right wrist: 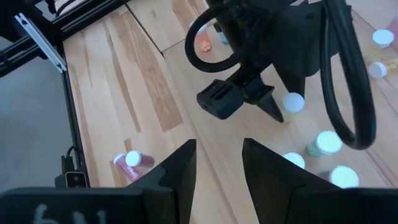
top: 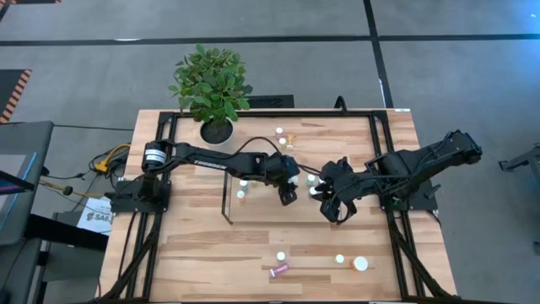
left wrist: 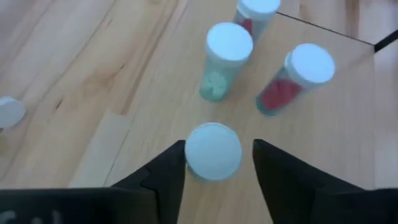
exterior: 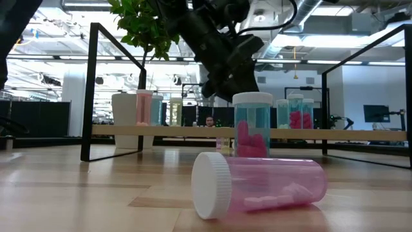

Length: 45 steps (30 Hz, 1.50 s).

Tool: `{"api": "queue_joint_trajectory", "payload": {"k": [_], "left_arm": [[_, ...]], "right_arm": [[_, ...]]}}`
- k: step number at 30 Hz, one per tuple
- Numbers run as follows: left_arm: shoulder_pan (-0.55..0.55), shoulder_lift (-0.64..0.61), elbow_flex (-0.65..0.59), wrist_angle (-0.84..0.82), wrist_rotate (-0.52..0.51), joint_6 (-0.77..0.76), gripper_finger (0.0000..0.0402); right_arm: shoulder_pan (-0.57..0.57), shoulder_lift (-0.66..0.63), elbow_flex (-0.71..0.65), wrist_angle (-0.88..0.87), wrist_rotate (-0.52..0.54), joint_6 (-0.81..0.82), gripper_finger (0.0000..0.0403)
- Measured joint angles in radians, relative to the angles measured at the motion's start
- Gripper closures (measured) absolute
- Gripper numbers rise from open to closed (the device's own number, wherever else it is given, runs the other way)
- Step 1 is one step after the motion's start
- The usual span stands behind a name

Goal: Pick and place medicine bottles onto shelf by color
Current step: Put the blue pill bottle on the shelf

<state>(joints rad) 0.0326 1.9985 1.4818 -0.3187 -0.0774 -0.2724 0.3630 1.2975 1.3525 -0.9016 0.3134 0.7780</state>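
Left wrist view looks down on a white-capped bottle [left wrist: 213, 151] standing upright between the left gripper's [left wrist: 214, 168] two dark fingers; the jaws stand apart on either side of the cap, and whether they touch it I cannot tell. Just beyond stand three more small bottles: a teal one [left wrist: 225, 59] and two with red-pink contents [left wrist: 297, 78], all with smooth round white caps, on the pale wood of the shelf [left wrist: 336, 143].

From above, the left arm reaches across from the tabletop's [top: 194, 253] left edge, bent at the elbow, its gripper [top: 288, 192] pointing down near the middle. The right arm stretches in from the right, its gripper [top: 331, 207] near the left one; its jaws are parted and hold nothing.

Close to the low camera a clear pink bottle [exterior: 257, 183] lies on its side, ribbed white cap toward the lens, with an upright teal bottle [exterior: 252, 125] behind it. A leafy potted plant [top: 211, 89] stands at the tabletop's far edge.
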Motion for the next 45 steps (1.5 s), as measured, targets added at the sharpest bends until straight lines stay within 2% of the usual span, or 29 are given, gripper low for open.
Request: {"api": "queue_joint_trajectory", "payload": {"k": [5,13,17,22,28,34,38,45], "left_arm": [[0.000,-0.034,0.000,-0.046,-0.019,0.029,0.0198],[-0.001,-0.164,0.001,-0.157,-0.097,0.077,0.0196],[-0.029,-0.221,0.002,-0.207,-0.090,0.020,0.0196],[-0.127,-0.250,0.002,-0.244,-0.092,-0.082,0.0196],[-0.303,-0.247,0.002,-0.281,-0.161,-0.106,0.0196],[-0.450,-0.237,0.002,-0.204,-0.247,-0.161,0.0196],[-0.502,-0.168,0.001,-0.149,-0.339,-0.214,0.0195],[-0.518,-0.090,0.001,-0.053,-0.349,-0.265,0.0184]], "right_arm": [[0.000,0.000,0.000,0.000,0.000,0.000,0.0249],[0.000,0.000,0.000,0.001,0.000,0.000,0.0249],[0.000,0.000,0.000,0.004,0.000,0.000,0.0249],[0.000,0.000,0.000,0.008,0.000,0.000,0.0249],[0.000,0.000,0.000,0.009,0.000,0.000,0.0249],[0.000,0.000,0.000,0.015,0.000,0.000,0.0249],[0.000,0.000,0.000,0.018,0.000,0.000,0.0249],[0.000,0.000,0.000,0.023,0.000,0.000,0.0249]]}}
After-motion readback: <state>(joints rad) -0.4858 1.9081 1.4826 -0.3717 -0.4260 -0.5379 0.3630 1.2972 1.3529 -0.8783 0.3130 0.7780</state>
